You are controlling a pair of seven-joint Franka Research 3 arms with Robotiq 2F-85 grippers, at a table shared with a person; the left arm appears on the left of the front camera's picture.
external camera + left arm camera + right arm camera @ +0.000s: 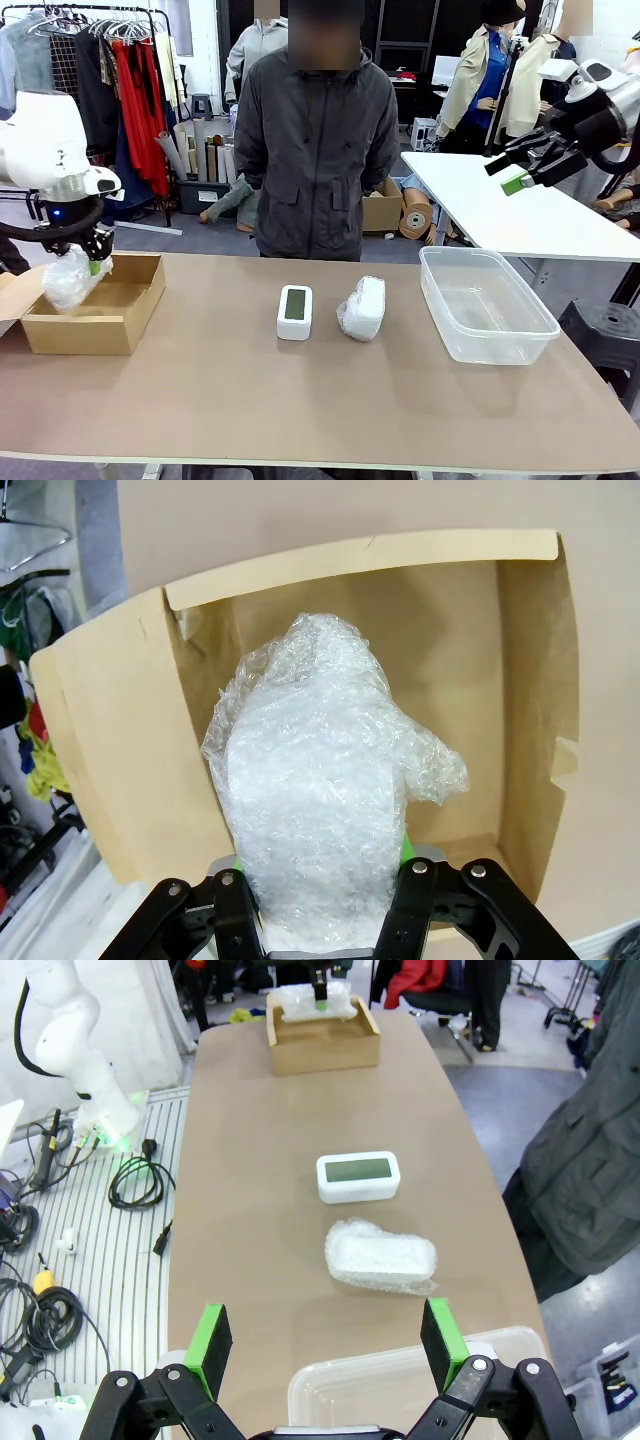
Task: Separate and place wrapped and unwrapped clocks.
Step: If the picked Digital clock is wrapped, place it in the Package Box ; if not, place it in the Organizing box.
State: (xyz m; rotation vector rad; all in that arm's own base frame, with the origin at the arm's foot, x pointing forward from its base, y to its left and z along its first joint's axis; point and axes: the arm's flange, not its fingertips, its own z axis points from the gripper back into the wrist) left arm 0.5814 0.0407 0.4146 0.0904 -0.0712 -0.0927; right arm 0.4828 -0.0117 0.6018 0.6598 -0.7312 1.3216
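— Wrapped clock, the held one, where is it?
— On the brown surface the clear tub stands at the right, the cardboard box at the left. This clock hangs over the open box, and the left pincer is clamped on it.
— And the others?
— The second wrapped clock and the bare clock lie in the middle, near but apart.
— The right pincer?
— Raised above the tub end, fingers wide apart, empty.

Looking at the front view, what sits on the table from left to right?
Open brown cardboard box → bare white rounded clock with grey-green screen → lumpy white bundle in clear bubble wrap → clear plastic tub.
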